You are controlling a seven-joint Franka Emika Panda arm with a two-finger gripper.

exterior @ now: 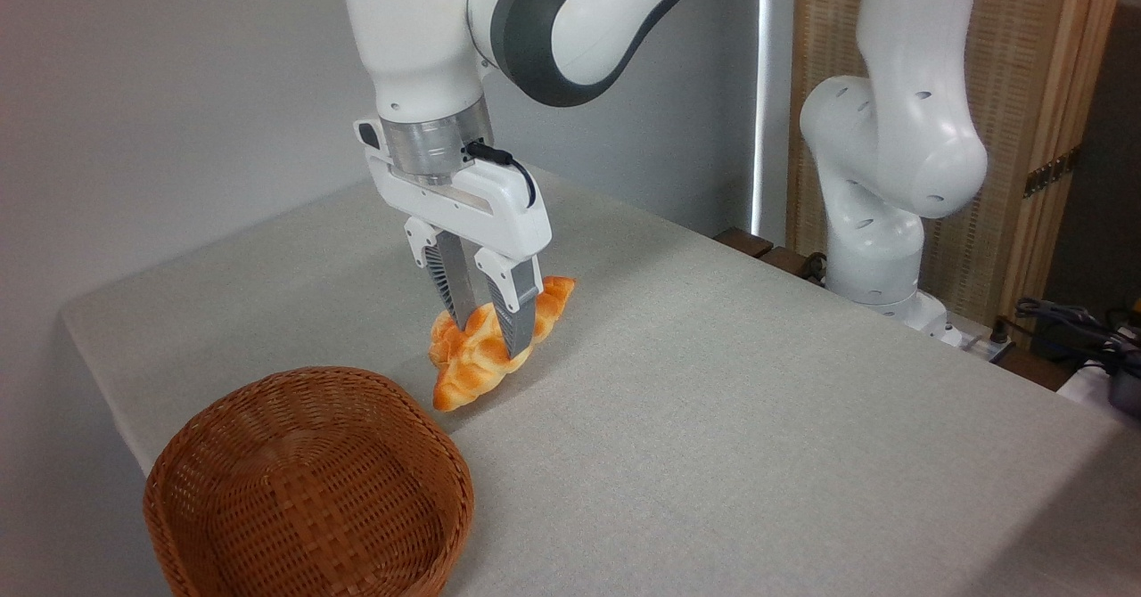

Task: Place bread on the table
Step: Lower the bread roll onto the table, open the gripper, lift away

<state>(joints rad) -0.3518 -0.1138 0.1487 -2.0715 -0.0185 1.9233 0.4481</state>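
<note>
The long braided golden-orange bread [472, 367] hangs tilted just beyond the wicker basket, its lower tapered end at or very near the grey-beige table [758, 383] and its far end raised toward the back right. My gripper [490, 340] points straight down and is shut on the loaf's middle, one grey finger on each side. The fingers hide part of the loaf's centre. Whether the low tip rests on the cloth I cannot tell for sure.
A brown woven basket [307, 486] stands at the front left corner, with nothing visible inside, its rim close to the bread's low end. The arm's white base [878, 223] rises at the table's far right edge, with cables [1061, 321] beside it.
</note>
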